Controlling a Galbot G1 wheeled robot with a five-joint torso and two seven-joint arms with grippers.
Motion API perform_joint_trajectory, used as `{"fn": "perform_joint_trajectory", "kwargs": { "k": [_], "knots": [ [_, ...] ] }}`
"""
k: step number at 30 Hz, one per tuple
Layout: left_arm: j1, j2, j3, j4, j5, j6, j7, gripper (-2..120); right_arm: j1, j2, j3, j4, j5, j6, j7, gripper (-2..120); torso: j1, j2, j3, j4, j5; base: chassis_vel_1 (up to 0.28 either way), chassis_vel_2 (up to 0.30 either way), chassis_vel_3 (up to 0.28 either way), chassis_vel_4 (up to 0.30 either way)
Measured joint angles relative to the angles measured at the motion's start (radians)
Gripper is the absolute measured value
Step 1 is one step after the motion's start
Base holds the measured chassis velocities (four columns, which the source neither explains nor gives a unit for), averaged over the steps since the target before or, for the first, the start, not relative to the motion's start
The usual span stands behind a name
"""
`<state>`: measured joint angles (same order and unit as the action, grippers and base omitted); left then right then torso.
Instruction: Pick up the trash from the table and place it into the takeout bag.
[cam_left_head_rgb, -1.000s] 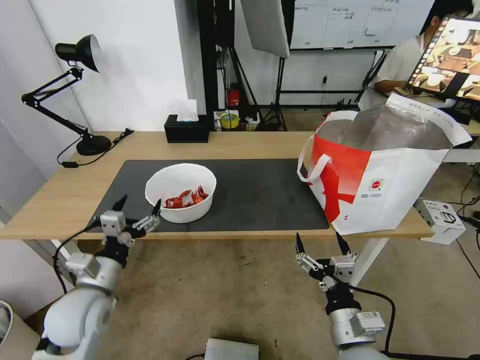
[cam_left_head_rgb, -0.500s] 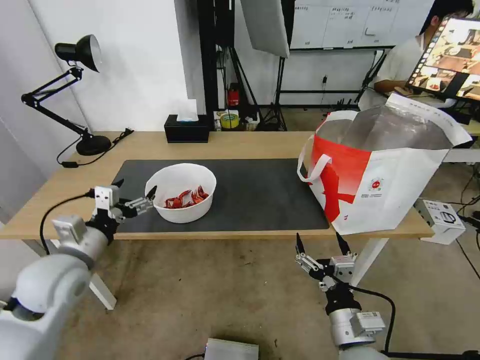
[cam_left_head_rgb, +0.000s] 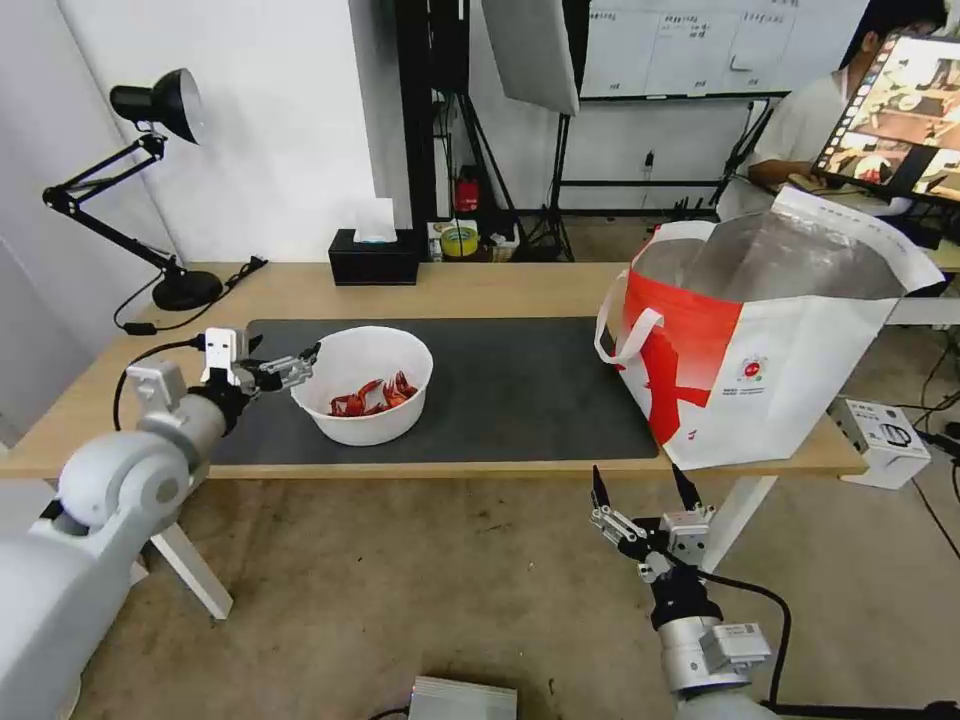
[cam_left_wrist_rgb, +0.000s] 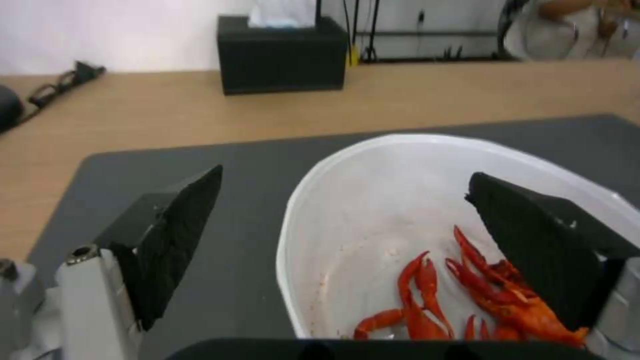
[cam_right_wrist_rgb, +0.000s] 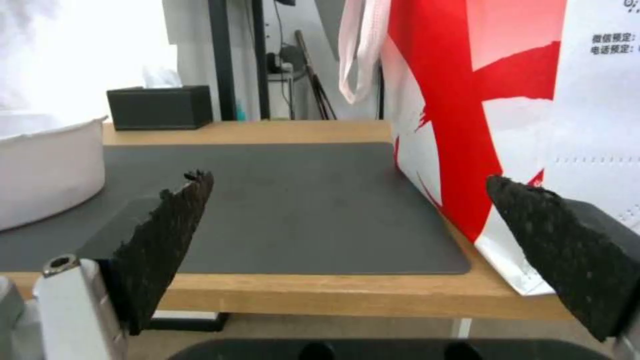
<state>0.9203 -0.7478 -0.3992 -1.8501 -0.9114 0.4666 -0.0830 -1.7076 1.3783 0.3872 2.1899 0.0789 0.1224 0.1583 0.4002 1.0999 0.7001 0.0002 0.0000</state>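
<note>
We count one white bowl (cam_left_head_rgb: 362, 385) holding red crayfish shells (cam_left_head_rgb: 372, 396), and it sits on the dark grey mat (cam_left_head_rgb: 520, 385) that covers the middle of the surface (cam_left_head_rgb: 480, 285). Taking the bowl as our landmark, the left gripper (cam_left_head_rgb: 283, 366) is at its rim on the side away from the bag; in the left wrist view its two fingers (cam_left_wrist_rgb: 175, 225) are spread wide, one outside the bowl wall and one over the inside, not closed on anything. One takeout bag (cam_left_head_rgb: 760, 340) stands well apart from the bowl at the far end of the mat, mouth open, silver lining showing. It carries one small round logo (cam_left_head_rgb: 752, 369) with a line of small print under it that we cannot read; in the right wrist view we can make out Chinese characters near the top corner, probably a phone or booking line. One black tissue box (cam_left_head_rgb: 374, 257) stands behind the bowl, near the back edge. One black desk lamp (cam_left_head_rgb: 150, 180) stands beyond the left gripper. The right gripper (cam_left_head_rgb: 640, 490) hangs in front of the front edge, above table height, nearer the bag than the bowl, its fingers (cam_right_wrist_rgb: 167, 235) wide apart and empty.
</note>
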Motion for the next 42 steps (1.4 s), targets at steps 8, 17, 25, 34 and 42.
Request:
{"fn": "perform_joint_trajectory", "kwargs": {
  "k": [8,17,25,34,42],
  "knots": [
    [-0.215,0.008,0.179,0.142,-0.041,0.107,-0.004,100,0.000,0.000,0.000,0.000,0.000,0.000,0.000,100,0.000,0.000,0.000,-0.0003,0.0001,0.000,0.000,0.000,0.000],
    [-0.341,-0.044,0.302,0.312,0.030,0.125,0.049,100,0.000,0.000,0.000,0.000,0.000,0.000,0.000,100,0.000,0.000,0.000,-0.0002,-0.0001,0.000,0.000,0.000,0.000],
    [-0.329,-0.057,0.297,0.333,0.058,0.111,0.079,100,0.000,0.000,0.000,0.000,0.000,0.000,0.000,100,0.000,0.000,0.000,-0.0002,0.0002,0.000,0.000,0.000,0.000],
    [-0.291,-0.055,0.272,0.317,0.077,0.094,0.110,79,0.000,0.000,0.000,0.000,0.000,0.000,0.000,100,0.000,0.000,0.000,-0.0002,0.0000,0.000,0.000,0.000,0.000],
    [-0.268,-0.051,0.264,0.295,0.086,0.082,0.115,51,0.000,0.000,0.000,0.000,0.000,0.000,0.000,100,0.000,0.000,0.000,-0.0001,0.0000,0.000,0.000,0.000,0.000]
  ]
}}
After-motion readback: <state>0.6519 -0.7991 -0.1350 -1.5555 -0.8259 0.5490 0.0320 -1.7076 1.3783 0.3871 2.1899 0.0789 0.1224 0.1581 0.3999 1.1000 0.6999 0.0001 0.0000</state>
